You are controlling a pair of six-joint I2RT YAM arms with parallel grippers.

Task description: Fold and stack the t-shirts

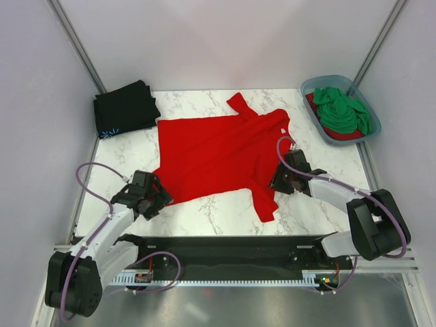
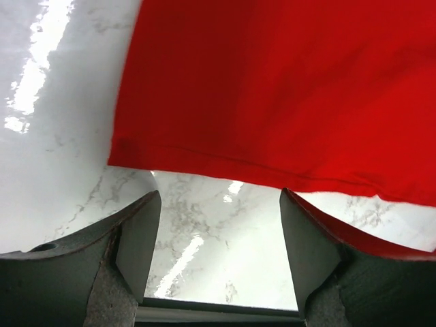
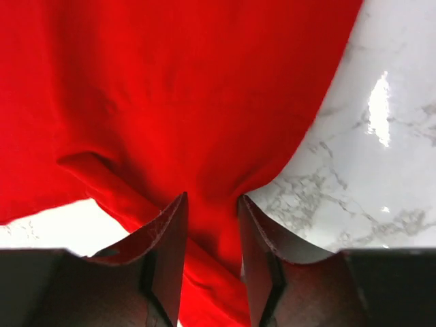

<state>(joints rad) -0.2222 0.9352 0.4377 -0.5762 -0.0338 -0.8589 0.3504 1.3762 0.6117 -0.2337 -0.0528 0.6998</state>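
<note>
**Table** (image 1: 204, 219): white marble top, with both arm bases at its near edge.

**Red t-shirt** (image 1: 218, 153): lies spread flat mid-table, unfolded. The long axis runs left to right, hem to the left, collar and sleeves to the right. One sleeve points away from the arms and the other trails toward the near edge.

**Tub** (image 1: 338, 140): blue-grey, at the far right corner, well apart from the spread shirt. It holds a crumpled green t-shirt (image 1: 344, 112) on top of another red one (image 1: 315, 102).

**Black t-shirt** (image 1: 125, 107): folded, at the far left corner, just beside the red hem.

**Right gripper** (image 1: 275, 182): on the shirt's right side, near the near sleeve. The jaws stand narrow, with a ridge of red cloth lying between them, not yet pinched.

**Left gripper** (image 1: 159, 197): at the near-left hem corner. The jaws are spread wide with only bare marble between them. The hem (image 2: 238, 174) lies just ahead of the fingertips and crosswise to them.

**Judgement**: each arm is nearest its own end of the near long edge. A lengthwise fold probably depends on the left jaws reaching forward over that hem.
</note>
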